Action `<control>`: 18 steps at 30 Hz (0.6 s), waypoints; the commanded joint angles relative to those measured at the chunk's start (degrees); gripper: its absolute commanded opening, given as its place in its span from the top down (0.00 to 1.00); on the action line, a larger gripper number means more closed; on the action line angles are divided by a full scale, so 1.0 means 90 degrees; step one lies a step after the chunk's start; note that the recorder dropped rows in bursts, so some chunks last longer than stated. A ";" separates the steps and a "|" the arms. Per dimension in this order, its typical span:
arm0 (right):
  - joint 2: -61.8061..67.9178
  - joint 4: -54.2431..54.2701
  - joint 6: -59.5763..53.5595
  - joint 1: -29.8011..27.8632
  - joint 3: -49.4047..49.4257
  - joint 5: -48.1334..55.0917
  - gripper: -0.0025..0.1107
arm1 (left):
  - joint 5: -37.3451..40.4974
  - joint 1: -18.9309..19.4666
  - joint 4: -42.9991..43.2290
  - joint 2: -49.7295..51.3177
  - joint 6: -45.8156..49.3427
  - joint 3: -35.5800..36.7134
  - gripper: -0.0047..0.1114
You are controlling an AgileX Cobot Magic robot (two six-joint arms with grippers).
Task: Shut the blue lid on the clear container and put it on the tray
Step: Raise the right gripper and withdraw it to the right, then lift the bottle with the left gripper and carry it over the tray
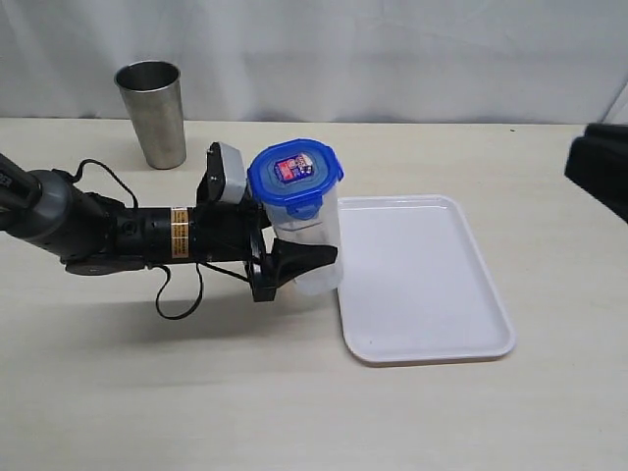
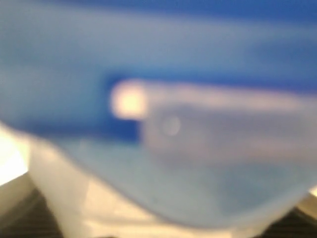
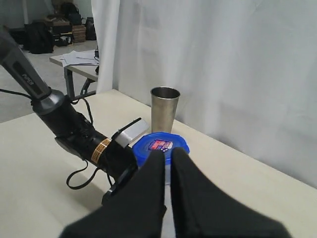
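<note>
The clear container (image 1: pixel 322 234) stands upright just left of the white tray (image 1: pixel 432 324), with the blue lid (image 1: pixel 294 173) sitting on its top, sticker up. My left gripper (image 1: pixel 302 259) reaches in from the left and is opening around the container's lower body. I cannot tell whether the container's base touches the table. The left wrist view is a close blur of blue lid (image 2: pixel 148 44) and clear container (image 2: pixel 198 183). My right gripper (image 3: pixel 167 154) hangs high to the right, shut and empty, looking down at the lid (image 3: pixel 160 146).
A steel cup (image 1: pixel 153 113) stands at the back left, also in the right wrist view (image 3: pixel 164 110). A black part of the right arm (image 1: pixel 601 172) shows at the right edge. A black cable (image 1: pixel 177 299) loops under the left arm. White curtain behind the table.
</note>
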 commanded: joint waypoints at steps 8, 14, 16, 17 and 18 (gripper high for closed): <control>-0.1137 0.0105 0.0040 -0.0013 0.0573 0.0062 0.94 | 0.1898 -0.0571 0.0148 -0.0278 -0.0586 -0.0533 0.96; -0.1137 0.0105 0.0040 -0.0013 0.0573 0.0062 0.94 | 0.3740 -0.0853 0.0356 -0.1219 -0.0694 -0.0772 0.96; -0.1137 0.0105 0.0040 -0.0013 0.0573 0.0062 0.94 | 0.4734 -0.1145 0.0740 -0.1283 -0.0901 -0.1168 0.96; -0.1137 0.0105 0.0040 -0.0013 0.0573 0.0062 0.94 | 0.5000 -0.1299 0.0852 -0.1283 -0.0914 -0.1315 0.96; -0.1135 0.0105 0.0028 -0.0013 0.0573 0.0062 0.94 | 0.5398 -0.1483 0.1070 -0.1283 -0.0900 -0.1516 0.96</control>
